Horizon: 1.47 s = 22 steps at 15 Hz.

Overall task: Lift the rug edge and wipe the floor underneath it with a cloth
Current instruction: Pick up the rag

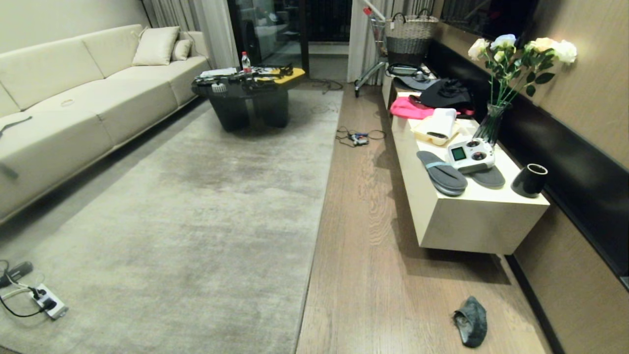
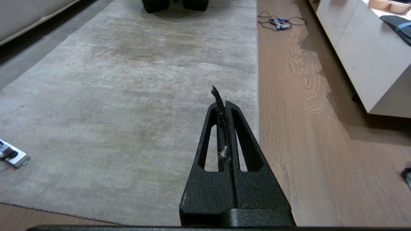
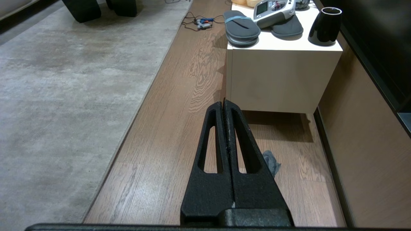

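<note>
I see both tools closed and empty: left tool [image 2: 223, 104] over the rug [image 2: 128, 96], right tool [image 3: 223, 104] over the floor [image 3: 179, 112], cloth [image 1: 471, 322] at five o'clock.

Wood floor [image 1: 373, 236] under rug [image 1: 196, 206], cloth [image 1: 471, 320]

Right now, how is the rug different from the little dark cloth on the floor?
The rug is huge, pale grey-beige and lies spread flat; the cloth is small, dark grey-green and crumpled in a heap. The rug runs up the room beside the sofa; the cloth sits near the cream cabinet. Both rest on the wood floor, untouched.
</note>
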{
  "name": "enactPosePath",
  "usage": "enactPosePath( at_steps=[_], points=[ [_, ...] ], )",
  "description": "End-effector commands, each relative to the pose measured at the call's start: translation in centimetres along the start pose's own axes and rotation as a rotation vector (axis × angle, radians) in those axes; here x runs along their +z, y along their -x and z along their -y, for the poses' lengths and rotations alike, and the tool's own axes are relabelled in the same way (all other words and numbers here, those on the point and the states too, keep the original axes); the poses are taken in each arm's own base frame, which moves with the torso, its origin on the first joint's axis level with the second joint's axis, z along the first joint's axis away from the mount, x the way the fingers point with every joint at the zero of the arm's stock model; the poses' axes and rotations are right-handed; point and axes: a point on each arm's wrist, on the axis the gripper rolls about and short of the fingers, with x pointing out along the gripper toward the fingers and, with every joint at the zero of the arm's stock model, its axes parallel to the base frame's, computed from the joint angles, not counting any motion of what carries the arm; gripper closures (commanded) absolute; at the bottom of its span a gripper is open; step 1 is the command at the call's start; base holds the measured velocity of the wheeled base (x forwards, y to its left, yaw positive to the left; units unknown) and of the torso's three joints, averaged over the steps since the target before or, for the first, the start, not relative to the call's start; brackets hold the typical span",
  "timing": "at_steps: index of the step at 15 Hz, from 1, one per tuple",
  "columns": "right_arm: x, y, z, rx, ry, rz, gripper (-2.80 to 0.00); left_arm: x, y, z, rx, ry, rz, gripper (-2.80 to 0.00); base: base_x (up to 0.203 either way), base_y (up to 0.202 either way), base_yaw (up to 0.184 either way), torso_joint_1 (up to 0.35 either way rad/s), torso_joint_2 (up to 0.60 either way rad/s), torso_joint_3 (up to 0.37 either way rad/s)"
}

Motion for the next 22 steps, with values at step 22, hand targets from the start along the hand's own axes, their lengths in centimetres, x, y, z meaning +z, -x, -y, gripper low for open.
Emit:
enactPosePath(
  at_steps=[22],
  points=[
    [0.01, 0.00, 0.00, 0.001, 0.000, 0.000, 0.00, 0.01, -0.01, 0.00, 0.003, 0.004, 0.000, 0.00, 0.000, 0.000, 0.000, 0.002, 0.00, -0.098]
  ],
)
